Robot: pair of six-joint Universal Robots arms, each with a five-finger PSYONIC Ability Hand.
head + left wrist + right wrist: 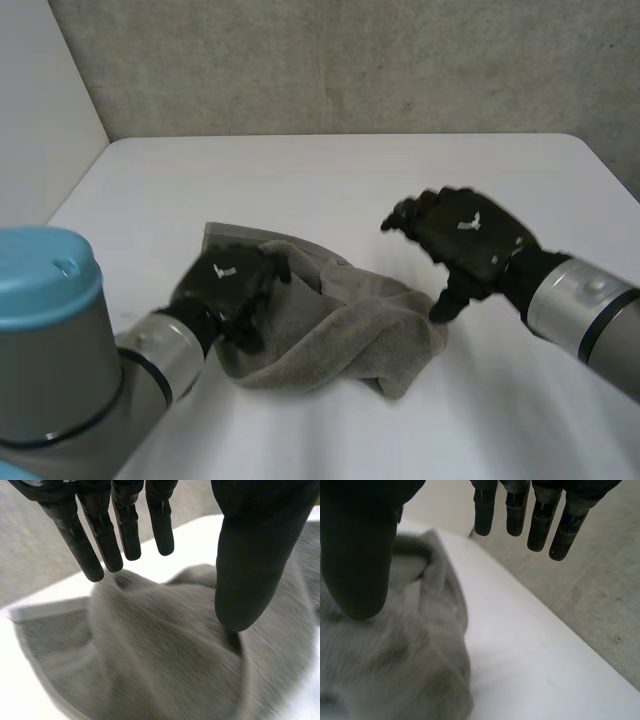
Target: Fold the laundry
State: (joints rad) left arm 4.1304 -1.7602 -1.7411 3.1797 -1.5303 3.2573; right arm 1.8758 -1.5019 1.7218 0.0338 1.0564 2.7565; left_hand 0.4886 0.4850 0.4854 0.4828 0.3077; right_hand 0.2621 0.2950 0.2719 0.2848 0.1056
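**Grey towel bunched on bench, both hands open**

Item: one grey towel (340, 325) lies crumpled in the lower centre of the head view on the white bench (350, 175). It is unfolded, heaped in loose ridges, with one flat corner pointing toward the upper left of the heap.

Left hand (228, 283): is raised above the left part of the towel, in the lower left of the head view. In the left wrist view its fingers (107, 540) are straight and spread from the thumb, with cloth below them. The thumb tip is above the cloth surface. Nothing is pinched or enclosed, so the hand is open.

Right hand (468, 238): positioned right of centre in the head view, raised above the bench beside the towel's right edge, thumb pointing down toward that edge. In the right wrist view its fingers (540, 515) are straight over bare bench and the thumb lies over the cloth. The hand is open and holds nothing.

Surroundings: a grey wall (350, 60) stands behind the bench.
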